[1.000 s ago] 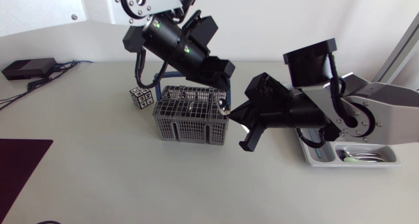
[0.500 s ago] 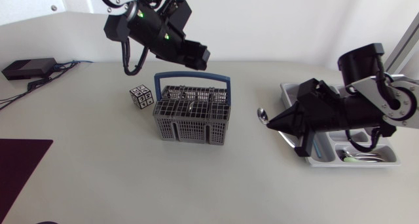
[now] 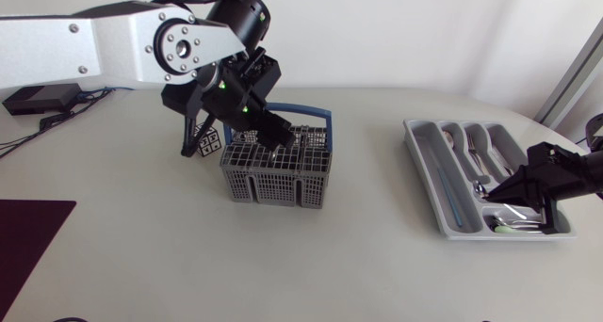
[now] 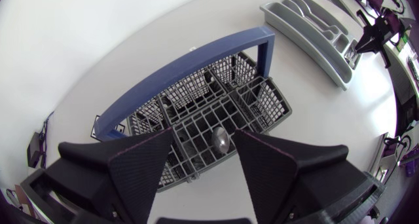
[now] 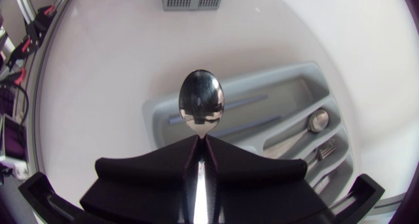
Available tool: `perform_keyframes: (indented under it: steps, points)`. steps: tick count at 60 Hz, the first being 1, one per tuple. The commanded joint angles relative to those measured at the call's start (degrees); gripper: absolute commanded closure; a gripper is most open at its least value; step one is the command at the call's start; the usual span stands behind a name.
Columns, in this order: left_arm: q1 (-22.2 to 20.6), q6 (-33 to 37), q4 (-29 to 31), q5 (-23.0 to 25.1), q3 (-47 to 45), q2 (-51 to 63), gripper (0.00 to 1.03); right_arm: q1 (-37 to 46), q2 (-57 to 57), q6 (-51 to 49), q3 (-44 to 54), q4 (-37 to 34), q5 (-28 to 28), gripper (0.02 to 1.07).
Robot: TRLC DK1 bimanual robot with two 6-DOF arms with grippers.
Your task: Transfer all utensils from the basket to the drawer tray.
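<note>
Right pincer point(image 5: 200, 147) swung back over tray point(image 3: 426, 168), clamped on spoon point(image 5: 201, 99) | left pincer point(image 4: 204, 155) apart above basket point(image 3: 273, 183) | pale table point(image 3: 141, 251)

No words or numbers can be read. The one sign is a black-and-white code pattern on a cube point(image 3: 206, 140) beside the basket point(image 3: 275, 176), behind the jaws of the left gripper point(image 3: 279, 141).
</note>
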State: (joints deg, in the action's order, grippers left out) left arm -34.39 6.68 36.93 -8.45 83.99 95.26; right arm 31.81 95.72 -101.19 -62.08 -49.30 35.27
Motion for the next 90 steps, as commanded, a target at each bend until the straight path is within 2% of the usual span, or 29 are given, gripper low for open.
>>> perform_keyframes:
  steps: [1,8,19,30,34,36,45,54,57,60,71,76,90]
  points:
    - [-1.0,1.1,-0.7,-1.7,-1.7,-1.2,0.37,2.7,3.9,-9.5,-2.6,-1.2,-2.2,1.01]
    - [-2.4,0.9,-0.7,-3.8,-2.3,-1.1,0.37,5.5,7.5,-16.1,-4.8,-1.2,-7.6,1.01]
    - [-3.0,1.0,-1.2,-4.9,-2.6,-0.7,0.37,6.9,12.0,-19.2,-5.5,3.4,-13.3,1.01]
    - [-3.1,1.0,-1.2,-5.4,-2.8,-0.5,0.37,7.0,13.0,-20.3,-3.6,8.3,-14.9,0.99]
    - [-3.2,1.1,-1.2,-5.4,-2.9,-0.4,0.37,7.0,12.5,-20.2,-3.0,9.5,-14.7,0.82]
    - [-3.2,1.1,-1.2,-5.4,-3.0,-0.3,0.37,7.0,11.9,-20.2,-2.7,9.6,-14.6,0.77]
    - [-3.4,1.1,-1.2,-5.5,-3.4,-0.3,0.37,7.1,8.9,-19.8,-1.1,11.0,-14.0,0.64]
    - [-4.7,1.1,-1.1,-7.7,-3.6,-0.4,0.39,6.9,6.4,-18.2,-0.2,11.4,-12.7,0.63]
    - [-5.6,1.3,-1.1,-9.7,-3.2,0.0,0.39,6.5,5.4,-16.9,0.2,11.4,-12.2,0.63]
    - [-7.0,1.5,-1.0,-12.0,-2.7,1.2,0.39,6.0,4.0,-15.3,0.8,11.4,-11.1,0.59]
    - [-9.1,2.2,-0.7,-15.9,-1.4,4.0,0.41,3.8,1.5,-11.5,3.5,13.4,-9.5,0.59]
    - [-9.6,2.3,-0.7,-17.7,-1.2,5.5,0.41,3.0,1.0,-9.6,3.9,14.2,-8.9,0.55]
    - [-10.6,2.4,-0.9,-24.3,0.0,9.2,0.47,0.8,-1.1,-7.8,6.4,15.6,-7.8,0.55]
